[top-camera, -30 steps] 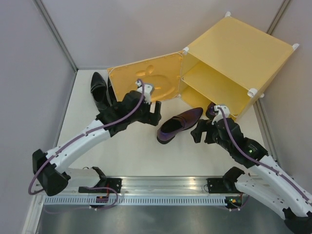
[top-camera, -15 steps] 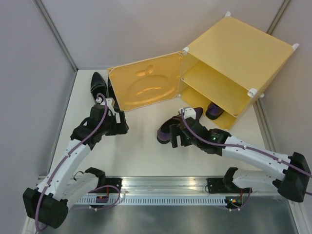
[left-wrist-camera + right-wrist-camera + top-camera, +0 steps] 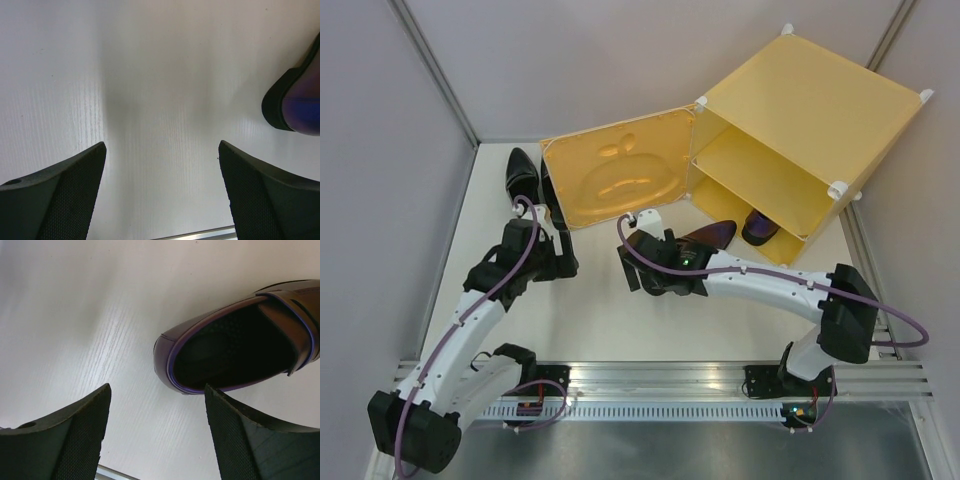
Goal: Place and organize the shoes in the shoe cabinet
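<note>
Four to account for. Found the black pair at the far left of the table, just beside the edge of the open door of the shoe cabinet. Found one purple shoe on the table before the cabinet, toe toward it, heel end hidden under the right arm. Made out a second purple shoe inside the lower compartment, beneath the shelf. Saw the right gripper spread wide and empty, close above the first purple shoe's heel, touching it with neither finger. Saw the left gripper likewise wide and empty over bare table, near the black pair. Caught a dark glossy heel at the right edge of its wrist view; could not tell whose.
</note>
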Tool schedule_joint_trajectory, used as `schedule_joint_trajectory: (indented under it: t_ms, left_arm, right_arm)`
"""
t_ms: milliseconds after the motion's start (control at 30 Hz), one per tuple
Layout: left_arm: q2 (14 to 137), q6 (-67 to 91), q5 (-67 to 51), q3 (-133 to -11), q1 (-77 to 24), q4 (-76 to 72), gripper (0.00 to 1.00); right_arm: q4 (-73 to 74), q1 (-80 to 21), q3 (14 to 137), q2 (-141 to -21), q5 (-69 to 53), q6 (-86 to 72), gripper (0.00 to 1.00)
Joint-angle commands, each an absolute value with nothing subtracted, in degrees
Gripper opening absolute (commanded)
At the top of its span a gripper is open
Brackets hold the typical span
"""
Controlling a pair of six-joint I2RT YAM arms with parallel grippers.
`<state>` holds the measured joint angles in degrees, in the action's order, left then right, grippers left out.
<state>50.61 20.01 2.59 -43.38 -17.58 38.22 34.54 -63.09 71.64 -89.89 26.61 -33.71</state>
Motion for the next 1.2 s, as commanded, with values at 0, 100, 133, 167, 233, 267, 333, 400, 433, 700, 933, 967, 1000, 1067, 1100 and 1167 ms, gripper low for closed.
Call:
schedule_joint_trajectory:
  t_ms: [0,100,133,167,233,267,333,400,433,700,933,967,1000,1067,1100,1167]
  left_arm:
    - [49.6,20.9,4.9,-43.2,-17.2,37.1,0.95]
    - [48.7,21.1,5.4,-43.0,-17.2,37.0,0.95]
    - [48.3,21.1,5.5,-42.8,-17.2,37.0,0.95]
    - [48.3,21.2,5.6,-42.8,-17.2,36.9,0.95]
    - [48.3,21.2,5.8,-42.8,-17.2,37.0,0.95]
    - [48.4,21.2,5.8,-42.8,-17.2,37.0,0.95]
    - [48.6,21.2,5.8,-42.9,-17.2,37.0,0.95]
    - [48.8,21.2,5.7,-42.9,-17.2,37.0,0.95]
    - [48.8,21.2,5.6,-42.9,-17.2,37.0,0.95]
    - [49.0,21.2,5.8,-43.0,-17.2,37.0,0.95]
    - [49.2,21.3,5.9,-42.9,-17.2,37.1,0.95]
    - [49.2,21.4,6.0,-42.9,-17.2,37.0,0.95]
    - [49.4,21.3,6.0,-42.9,-17.2,37.1,0.95]
    - [49.7,21.3,5.9,-43.0,-17.2,37.0,0.95]
    - [49.7,21.4,5.9,-43.0,-17.2,37.0,0.95]
    - [49.8,21.3,5.8,-43.0,-17.2,37.1,0.95]
  right_arm:
    - [36.5,-62.2,75.2,-93.5,27.0,-33.4,0.79]
    - [34.9,-61.1,75.5,-95.5,26.5,-33.6,0.72]
    - [33.9,-60.7,75.5,-96.1,26.3,-33.6,0.71]
    - [33.3,-60.3,75.4,-97.0,25.8,-33.5,0.68]
    - [31.6,-59.2,75.4,-98.2,24.8,-33.0,0.65]
    - [30.7,-58.9,75.2,-99.2,23.4,-32.7,0.63]
    - [29.3,-58.1,75.3,-100.3,22.4,-32.4,0.61]
    - [28.0,-57.7,75.1,-101.4,21.2,-31.8,0.58]
    - [27.0,-57.6,75.0,-101.8,20.7,-31.7,0.57]
    - [24.5,-55.5,72.5,-102.0,17.2,-27.8,0.36]
    - [24.9,-53.5,71.8,-100.0,13.5,-22.1,0.01]
    - [25.0,-53.3,71.9,-99.3,12.9,-21.4,0.01]
    - [25.1,-52.5,71.9,-99.0,12.6,-20.7,0.01]
    - [25.4,-51.3,71.7,-97.7,11.2,-18.9,0.01]
    - [25.4,-50.2,71.6,-97.4,10.6,-18.2,0.01]
    - [25.7,-49.0,71.5,-96.2,10.1,-15.8,0.0]
